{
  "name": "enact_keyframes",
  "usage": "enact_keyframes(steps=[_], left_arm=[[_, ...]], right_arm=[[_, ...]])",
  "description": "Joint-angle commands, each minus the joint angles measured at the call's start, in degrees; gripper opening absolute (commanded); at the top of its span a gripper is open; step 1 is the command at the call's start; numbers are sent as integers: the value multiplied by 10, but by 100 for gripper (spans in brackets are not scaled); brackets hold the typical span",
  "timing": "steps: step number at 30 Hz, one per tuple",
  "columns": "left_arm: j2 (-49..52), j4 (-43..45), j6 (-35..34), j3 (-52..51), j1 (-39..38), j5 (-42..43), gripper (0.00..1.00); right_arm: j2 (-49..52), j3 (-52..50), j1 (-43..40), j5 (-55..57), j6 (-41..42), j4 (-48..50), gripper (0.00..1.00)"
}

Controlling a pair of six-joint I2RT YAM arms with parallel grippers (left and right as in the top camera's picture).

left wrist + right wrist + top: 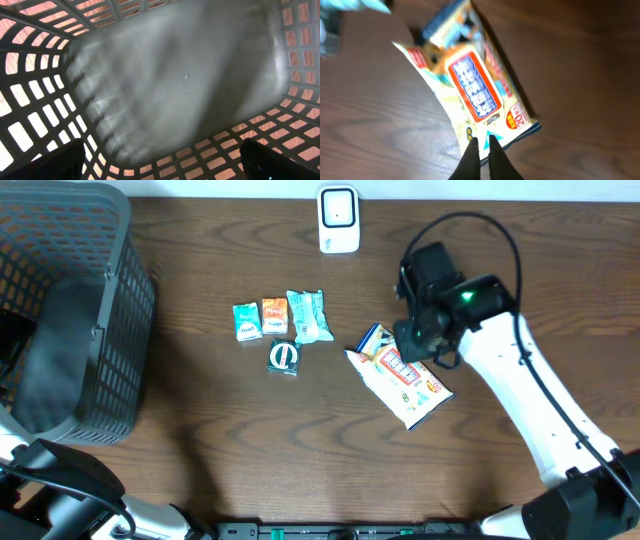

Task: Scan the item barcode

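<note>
Right tool (483, 142) closed at packet (470, 85) marked "20".

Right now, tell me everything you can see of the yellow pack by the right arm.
The pack is a flat, soft pouch of glossy plastic, white and yellow. It has a red-rimmed white label in the middle, blue at one end and a red round mark near a corner. It lies label up and slantwise on the table and looks sealed. The right gripper hangs at its edge with fingers together; they do not pinch it.
</note>
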Motion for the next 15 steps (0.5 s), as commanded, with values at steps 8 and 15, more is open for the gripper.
enact_keyframes(steps=[8, 15], left_arm=[[3, -3, -3, -1, 2, -2, 98], [3, -3, -3, -1, 2, -2, 98]], right_arm=[[9, -290, 6, -84, 72, 247, 4], [8, -319, 5, -102, 93, 263, 1]])
